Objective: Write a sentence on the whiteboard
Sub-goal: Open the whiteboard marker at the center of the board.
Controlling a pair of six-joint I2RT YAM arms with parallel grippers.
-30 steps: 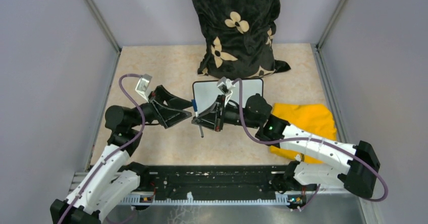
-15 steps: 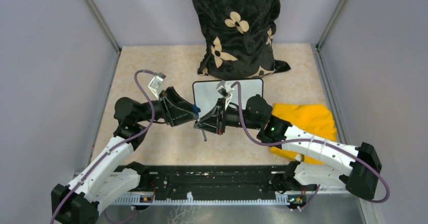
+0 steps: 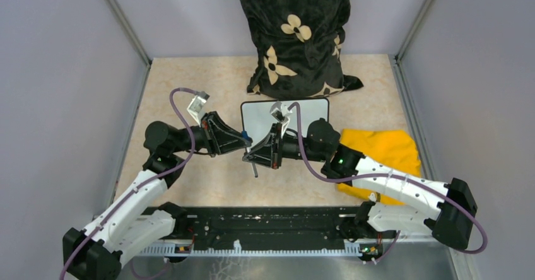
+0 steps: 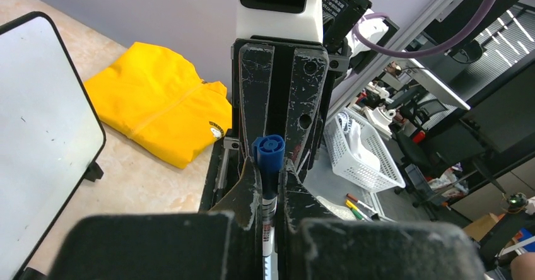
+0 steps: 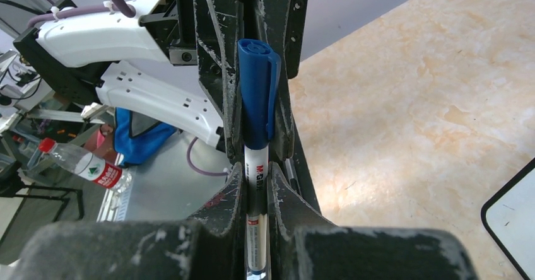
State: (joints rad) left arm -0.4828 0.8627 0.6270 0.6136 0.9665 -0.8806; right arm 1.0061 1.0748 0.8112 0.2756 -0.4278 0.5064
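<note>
My left gripper (image 4: 269, 182) clenches the blue cap of a white marker pen (image 5: 257, 91) marked M&G, my right gripper (image 5: 255, 180) grasps its barrel, that arm partly hiding the small black-framed whiteboard (image 3: 313, 110) behind, beside a folded yellow cloth (image 3: 382, 147).

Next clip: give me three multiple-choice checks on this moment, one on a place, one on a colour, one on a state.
1. The yellow cloth lies: A) left of the whiteboard; B) right of it; C) on top of it.
2. The marker cap is: A) blue; B) red; C) green.
3. The left fingers are: A) wide open; B) shut on the cloth; C) shut on the marker cap.

Key: B, the top view shows the cloth by the board's right edge; A, both wrist views show a blue cap; C, the fingers pinch the cap.
</note>
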